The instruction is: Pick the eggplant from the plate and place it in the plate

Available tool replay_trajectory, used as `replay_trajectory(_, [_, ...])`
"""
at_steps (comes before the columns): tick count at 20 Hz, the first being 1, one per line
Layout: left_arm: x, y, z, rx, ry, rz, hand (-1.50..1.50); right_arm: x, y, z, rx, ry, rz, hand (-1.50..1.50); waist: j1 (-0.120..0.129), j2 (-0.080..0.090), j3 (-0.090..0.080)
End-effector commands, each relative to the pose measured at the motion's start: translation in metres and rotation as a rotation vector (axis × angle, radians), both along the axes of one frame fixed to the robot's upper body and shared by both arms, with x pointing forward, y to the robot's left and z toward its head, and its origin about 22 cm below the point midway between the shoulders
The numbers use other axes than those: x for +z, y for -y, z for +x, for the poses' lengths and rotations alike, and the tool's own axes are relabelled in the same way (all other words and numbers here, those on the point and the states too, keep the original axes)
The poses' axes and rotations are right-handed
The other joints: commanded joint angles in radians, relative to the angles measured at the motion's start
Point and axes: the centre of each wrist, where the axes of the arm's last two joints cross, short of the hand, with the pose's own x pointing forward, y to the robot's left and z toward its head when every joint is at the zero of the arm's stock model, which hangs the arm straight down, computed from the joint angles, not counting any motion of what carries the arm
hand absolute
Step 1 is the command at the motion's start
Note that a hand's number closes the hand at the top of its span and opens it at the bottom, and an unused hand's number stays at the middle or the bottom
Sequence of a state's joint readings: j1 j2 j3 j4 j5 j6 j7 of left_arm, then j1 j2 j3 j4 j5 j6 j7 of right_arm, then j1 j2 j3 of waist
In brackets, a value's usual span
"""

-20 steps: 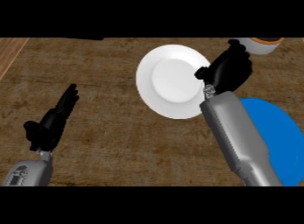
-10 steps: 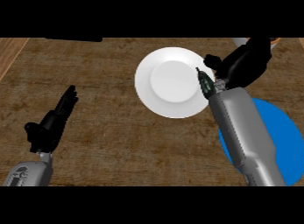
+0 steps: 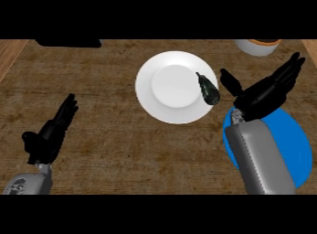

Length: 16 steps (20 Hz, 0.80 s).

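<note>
Since a moment ago, the right hand (image 3: 267, 93) has moved away from the white plate (image 3: 176, 87) toward the right, and its fingers are now spread wide and hold nothing. Now the eggplant (image 3: 207, 87) can be seen. It is dark and lies on the right edge of the white plate, just beside the thumb of the right hand. A blue plate (image 3: 292, 144) sits on the counter (image 3: 113, 151) to the lower right, partly under the grey right forearm. The left hand (image 3: 50, 132) rests near the lower left, fingers straight and pointing up, well apart from both plates. A small brown and white bowl (image 3: 257, 45) shows at the top right edge.
</note>
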<state>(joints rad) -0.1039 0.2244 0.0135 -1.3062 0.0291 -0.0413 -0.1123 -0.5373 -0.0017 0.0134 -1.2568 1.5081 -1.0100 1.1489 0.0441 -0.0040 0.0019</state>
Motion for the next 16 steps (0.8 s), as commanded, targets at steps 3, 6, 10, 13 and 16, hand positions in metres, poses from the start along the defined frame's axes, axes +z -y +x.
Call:
replay_trajectory(3, [-0.003,-0.005,-0.007,0.008,-0.004,0.0,0.0,-0.047,-0.012,-0.055,0.021,0.073,0.213,-1.5,-0.022,-0.006,-0.001])
replay_trajectory(6, [-0.005,-0.005,-0.005,0.049,0.003,-0.001,0.0,-0.059,-0.018,-0.088,0.07,0.086,0.221,-1.5,-0.049,-0.007,-0.002])
replay_trajectory(10, [0.003,-0.023,0.001,0.055,0.007,0.01,0.0,-0.085,-0.019,-0.126,0.076,0.058,0.211,-1.5,-0.057,-0.001,-0.002])
replay_trajectory(13, [0.006,-0.019,-0.007,0.06,0.023,0.009,0.0,-0.098,-0.022,-0.142,0.08,0.022,0.228,-1.5,-0.045,-0.001,-0.001])
replay_trajectory(16, [-0.005,-0.029,-0.016,0.059,0.01,0.011,0.0,-0.11,-0.019,-0.162,0.078,0.055,0.2,-1.5,-0.052,0.001,-0.001])
